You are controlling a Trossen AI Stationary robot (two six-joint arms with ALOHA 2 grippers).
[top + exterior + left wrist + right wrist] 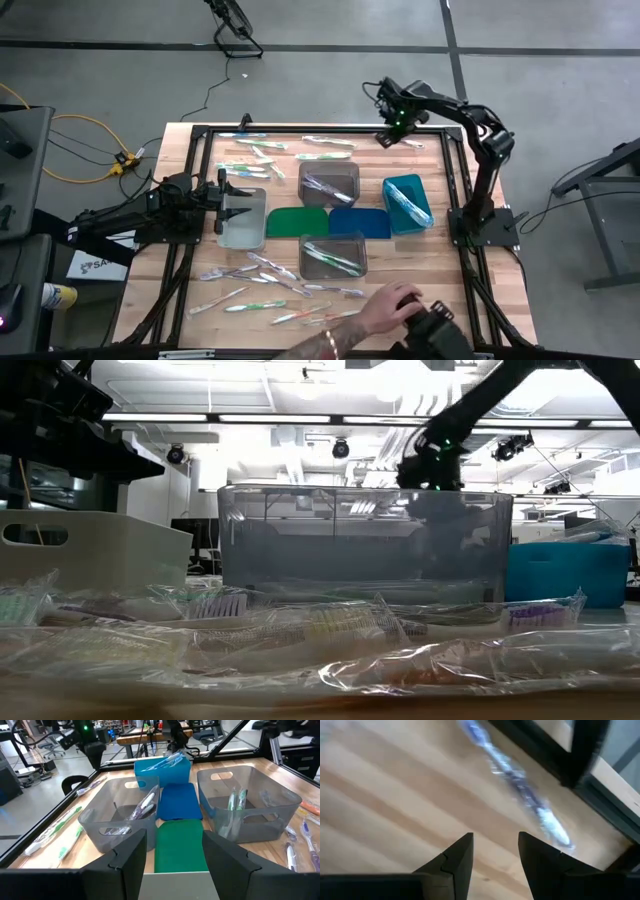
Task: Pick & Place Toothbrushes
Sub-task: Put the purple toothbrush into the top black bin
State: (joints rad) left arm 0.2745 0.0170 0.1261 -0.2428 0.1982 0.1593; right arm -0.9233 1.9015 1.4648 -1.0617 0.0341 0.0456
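**A:** where's everything rn?

**B:** right gripper [495,852] hangs over the far edge of the wooden bench [190,250], fingers apart w/ nothing between, a wrapped blue-tipped toothbrush [520,785] lying on the wood just ahead of it.

**A:** and the left gripper [175,852]?

**B:** fingers apart too, empty, over the pale grey plastic bin [242,218] by the flat green mat [298,221]. Other wrapped toothbrushes [262,287] are scattered on the bench & in the bins. A person's hand [385,308] sits at the near edge.
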